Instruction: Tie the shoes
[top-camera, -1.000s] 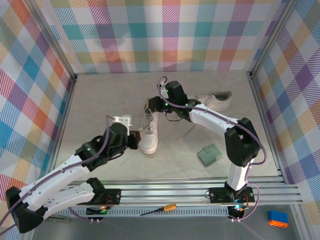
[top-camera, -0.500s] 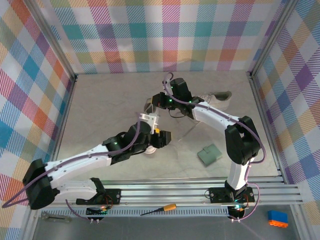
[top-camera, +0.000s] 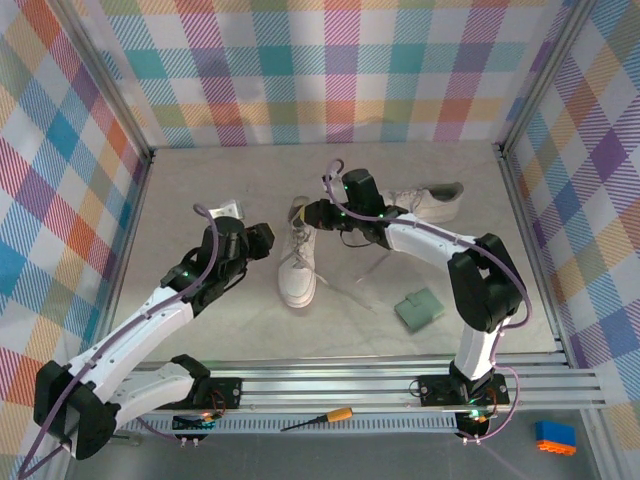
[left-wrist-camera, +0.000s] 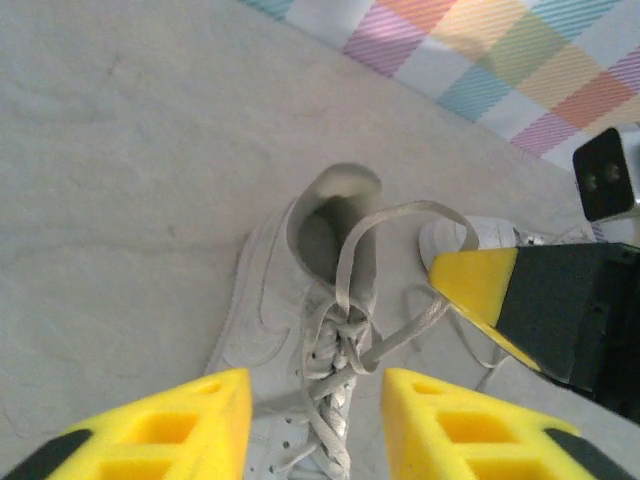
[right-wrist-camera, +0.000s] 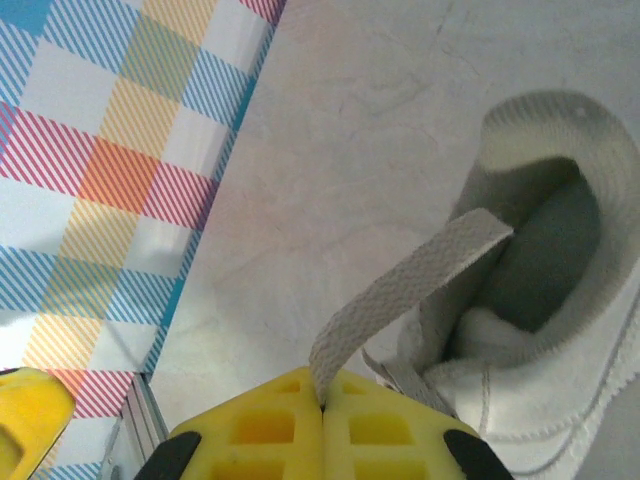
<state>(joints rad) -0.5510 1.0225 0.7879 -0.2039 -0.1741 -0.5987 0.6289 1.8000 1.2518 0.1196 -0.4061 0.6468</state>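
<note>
One white sneaker (top-camera: 298, 270) lies mid-table, toe toward me, heel opening (right-wrist-camera: 545, 225) grey inside. My right gripper (top-camera: 314, 213) hangs over its heel, shut on a flat white lace (right-wrist-camera: 400, 290) that rises from the shoe into the closed yellow fingers (right-wrist-camera: 322, 400). In the left wrist view that lace arcs as a loop (left-wrist-camera: 395, 215) from the crossed laces (left-wrist-camera: 340, 345) to the right gripper's yellow fingers (left-wrist-camera: 475, 280). My left gripper (top-camera: 262, 240) sits just left of the shoe, open (left-wrist-camera: 315, 410), with nothing between its fingers. The second sneaker (top-camera: 430, 203) stands upright at the back right.
A small green square pad (top-camera: 418, 309) lies right of the near shoe. A loose lace end (top-camera: 352, 297) trails on the table toward it. Plaid walls close the back and sides, and an aluminium rail (top-camera: 380, 385) runs along the front.
My left arm swung right across the shoe half a second ago and has pulled back to its left side. The right gripper has stayed over the heel, holding the lace.
</note>
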